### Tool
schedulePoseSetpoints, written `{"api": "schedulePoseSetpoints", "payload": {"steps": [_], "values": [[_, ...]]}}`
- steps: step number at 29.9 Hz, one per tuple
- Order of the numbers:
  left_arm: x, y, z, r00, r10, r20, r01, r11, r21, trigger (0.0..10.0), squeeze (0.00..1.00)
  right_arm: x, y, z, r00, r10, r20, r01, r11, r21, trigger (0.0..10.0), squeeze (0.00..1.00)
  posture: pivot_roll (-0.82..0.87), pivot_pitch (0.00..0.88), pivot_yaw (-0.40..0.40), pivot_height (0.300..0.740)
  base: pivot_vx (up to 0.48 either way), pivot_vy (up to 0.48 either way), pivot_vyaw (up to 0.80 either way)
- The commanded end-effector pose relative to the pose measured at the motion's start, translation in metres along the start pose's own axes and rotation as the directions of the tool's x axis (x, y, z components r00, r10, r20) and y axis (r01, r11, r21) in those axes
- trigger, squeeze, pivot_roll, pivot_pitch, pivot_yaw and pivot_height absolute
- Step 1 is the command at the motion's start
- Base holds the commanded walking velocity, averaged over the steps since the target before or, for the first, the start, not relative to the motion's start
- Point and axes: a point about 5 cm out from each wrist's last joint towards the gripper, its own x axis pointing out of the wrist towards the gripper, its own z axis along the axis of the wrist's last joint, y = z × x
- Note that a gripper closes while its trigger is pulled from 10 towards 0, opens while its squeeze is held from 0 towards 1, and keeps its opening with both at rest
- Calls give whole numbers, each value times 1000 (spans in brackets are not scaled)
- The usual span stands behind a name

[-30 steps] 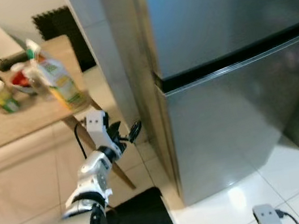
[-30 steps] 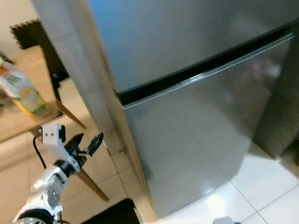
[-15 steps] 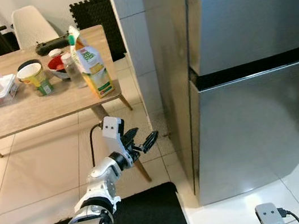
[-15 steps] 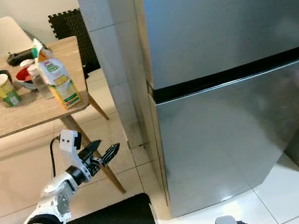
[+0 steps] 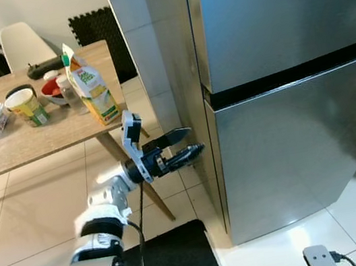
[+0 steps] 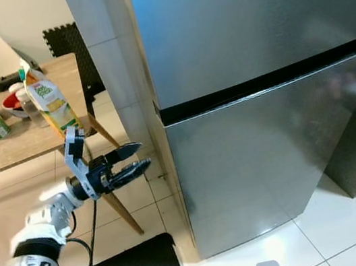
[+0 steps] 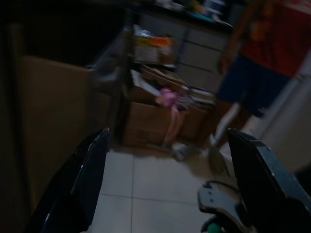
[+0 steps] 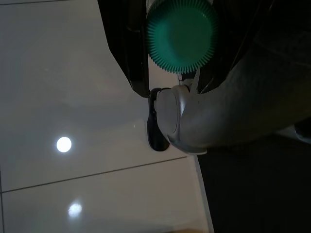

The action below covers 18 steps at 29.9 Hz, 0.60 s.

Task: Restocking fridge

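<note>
Ahead, the left gripper (image 5: 190,142), fingers spread wide, nears the closed steel fridge (image 5: 292,80), whose heavy, slick door probably wants gripping at its left edge.

Fridge (image 5: 280,88): tall, steel-grey, two doors split by a dark horizontal seam, both shut, standing on white floor tiles against a tiled pillar. Juice carton (image 5: 92,91): yellow-green, green cap, upright near the tabletop (image 5: 22,142) corner closest to the fridge. Beside it on the tabletop: small clear bottle (image 5: 73,94), red bowl (image 5: 53,91), yellow-green cup (image 5: 27,107). Green-capped bottle (image 8: 182,31) seen cap-on in the right wrist view.
</note>
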Motion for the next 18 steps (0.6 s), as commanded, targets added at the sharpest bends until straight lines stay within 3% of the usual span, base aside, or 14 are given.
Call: {"api": "schedulePoseSetpoints", "payload": {"steps": [1, 5, 9, 14, 18], "values": [[2, 3, -2, 997, 5, -75, -2, 1000, 27, 10000, 0, 0, 6, -4, 999, 31, -10, -32, 999, -9, 10000, 0, -137, 147, 84, 740, 0, 0, 0], [14, 10, -4, 989, 48, -140, -36, 996, 85, 10000, 0, -2, 4, -9, 999, 31, -16, -32, 999, -14, 10000, 0, -154, 172, 84, 740, 0, 0, 0], [26, 22, 5, 972, 212, -104, -193, 967, 168, 10000, 0, -5, 0, -17, 999, 24, -24, -24, 1000, -11, 10000, 0, -185, 206, 88, 740, 0, 0, 0], [33, 30, 18, 951, 307, -37, -296, 937, 185, 10000, 0, -7, -4, -25, 999, 16, -32, -16, 1000, -4, 10000, 0, -195, 225, 90, 740, 0, 0, 0], [46, 32, 20, 954, 299, -16, -291, 939, 180, 10000, 0, -9, -4, -31, 999, 14, -40, -14, 1000, 1, 10000, 0, -200, 246, 97, 740, 0, 0, 0]]}}
